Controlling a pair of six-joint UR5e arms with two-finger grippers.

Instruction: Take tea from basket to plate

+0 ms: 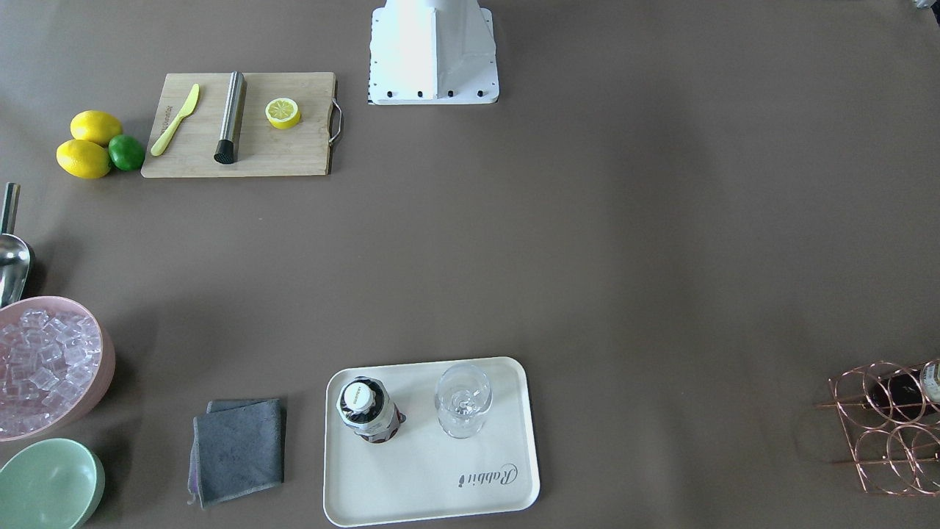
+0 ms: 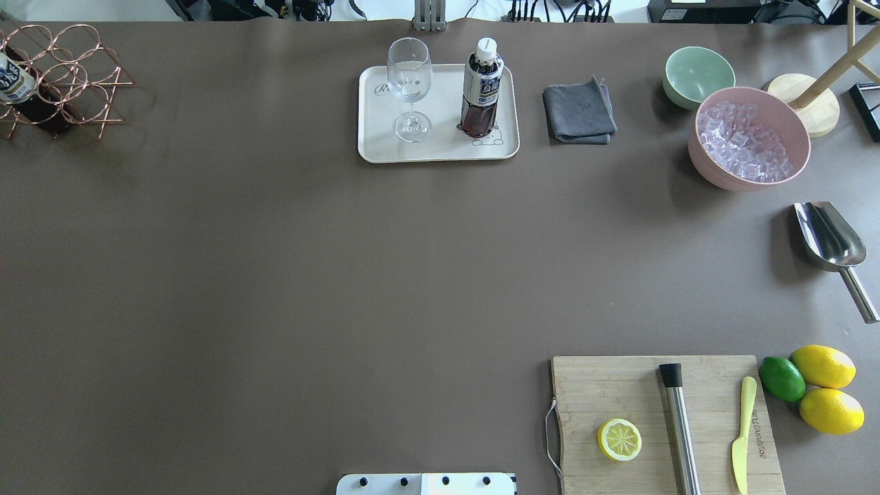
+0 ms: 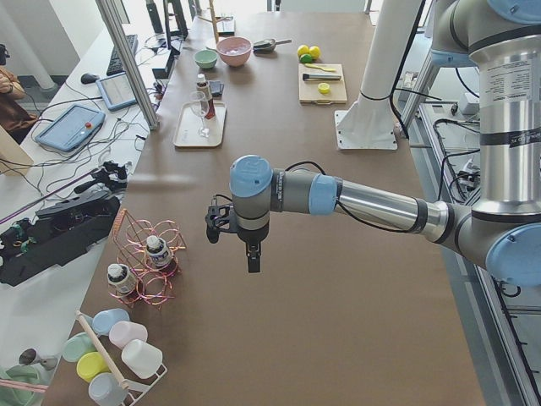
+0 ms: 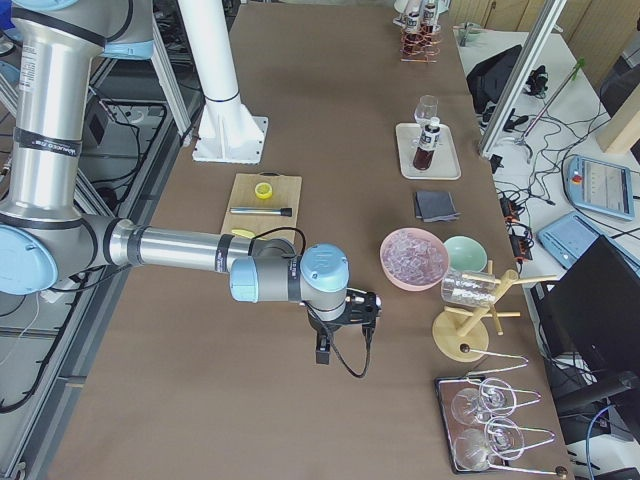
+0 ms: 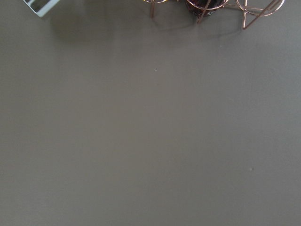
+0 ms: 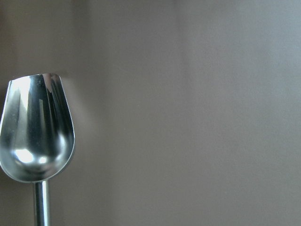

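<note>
One tea bottle [image 2: 481, 86] stands upright on the cream plate [image 2: 440, 150], beside a clear glass [image 2: 410, 82]; the bottle also shows in the front view [image 1: 369, 410]. The copper wire basket [image 2: 65, 75] stands at the table's far left corner and holds two more bottles [image 3: 156, 252]. My left gripper [image 3: 252, 254] hangs over bare table next to the basket [image 3: 148, 262]; I cannot tell if it is open. My right gripper [image 4: 322, 350] hangs over the table near the pink bowl; I cannot tell its state either. The left wrist view shows the basket's feet [image 5: 211, 7].
A pink bowl of ice [image 2: 749, 137], a mint bowl [image 2: 698, 74] and a grey cloth [image 2: 579, 111] lie right of the plate. A steel scoop [image 2: 832, 244] lies at the right edge. A cutting board [image 2: 663, 423] holds a lemon half, a muddler and a knife, with lemons and a lime [image 2: 815, 385] beside it.
</note>
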